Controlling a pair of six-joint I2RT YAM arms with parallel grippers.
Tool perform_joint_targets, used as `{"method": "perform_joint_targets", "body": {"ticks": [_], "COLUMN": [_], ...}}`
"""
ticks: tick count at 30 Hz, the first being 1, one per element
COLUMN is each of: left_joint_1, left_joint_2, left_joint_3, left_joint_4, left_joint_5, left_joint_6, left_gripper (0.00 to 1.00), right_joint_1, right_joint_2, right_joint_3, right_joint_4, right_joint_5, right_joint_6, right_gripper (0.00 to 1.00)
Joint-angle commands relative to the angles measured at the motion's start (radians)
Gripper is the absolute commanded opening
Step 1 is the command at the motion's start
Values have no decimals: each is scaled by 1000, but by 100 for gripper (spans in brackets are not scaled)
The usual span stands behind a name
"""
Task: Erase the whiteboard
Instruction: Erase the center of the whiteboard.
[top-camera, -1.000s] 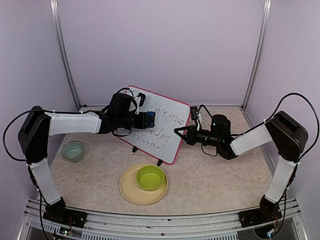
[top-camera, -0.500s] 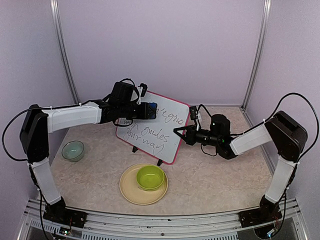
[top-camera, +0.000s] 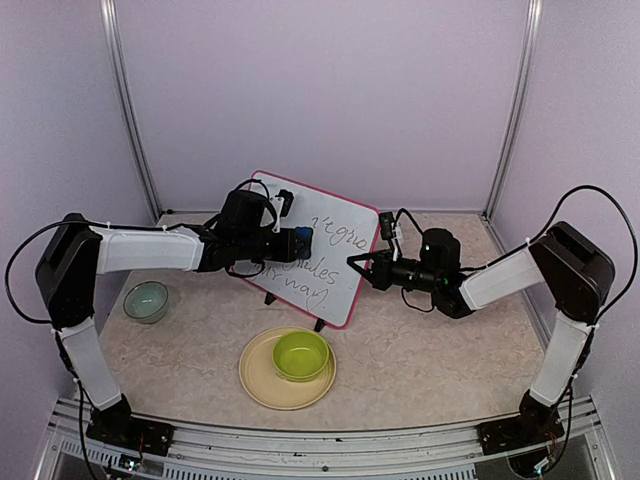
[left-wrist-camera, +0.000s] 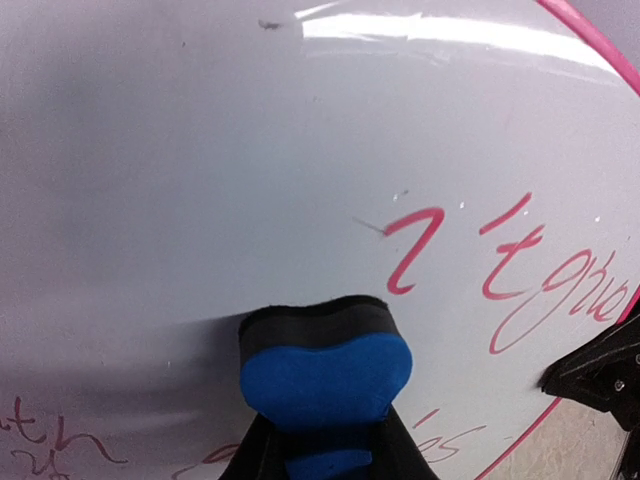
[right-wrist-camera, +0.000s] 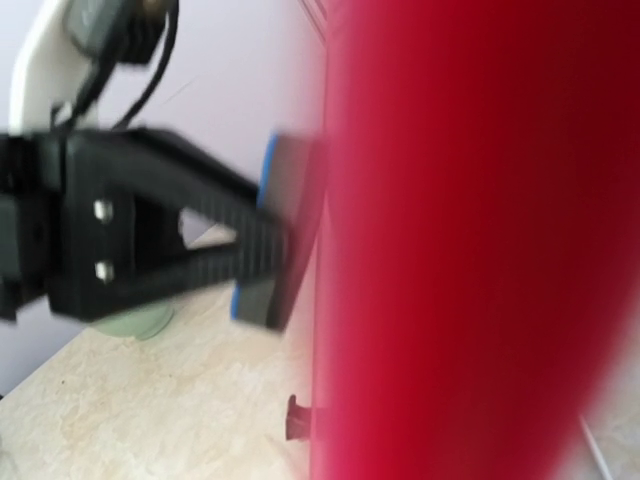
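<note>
On plate (top-camera: 257, 386), green bowl (top-camera: 301, 355) (upright), left tool (top-camera: 293, 243) clamping eraser (left-wrist-camera: 325, 375), right tool (top-camera: 356, 264) closed.

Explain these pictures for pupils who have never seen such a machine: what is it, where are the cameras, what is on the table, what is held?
Two robot arms are bolted at the near edge of a table, each ending in a two-finger gripper. The wide picture comes from a fixed camera above and behind them; the other two from cameras on the wrists. On it stands a whiteboard with a pink-red frame and handwriting, propped on small feet. Before it a green bowl sits on a yellowish plate; a small pale bowl lies at the left. The left gripper holds a blue eraser against the board, part of which is already clean. The right gripper is closed on the board's right edge, apparently steadying it; its camera shows mostly blurred red frame.
</note>
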Motion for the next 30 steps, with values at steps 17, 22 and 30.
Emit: {"method": "perform_joint_targets", "body": {"ticks": [17, 22, 30], "left_joint_1": [-5, -15, -23], "left_joint_2": [87, 71, 54], "left_joint_3": [248, 124, -16], "left_joint_4": [-154, -98, -35], "left_joint_5": [-11, -2, 8], "left_joint_6": [22, -3, -38], "left_gripper": [3, 3, 3], "right_joint_1": [73, 74, 78], "right_joint_2": [108, 111, 119], "right_joint_3": [-88, -85, -79], "right_joint_4": [-446, -448, -449], "right_joint_5": [-124, -123, -126], "right_joint_6": [-257, -257, -256], "right_gripper": [0, 0, 0]}}
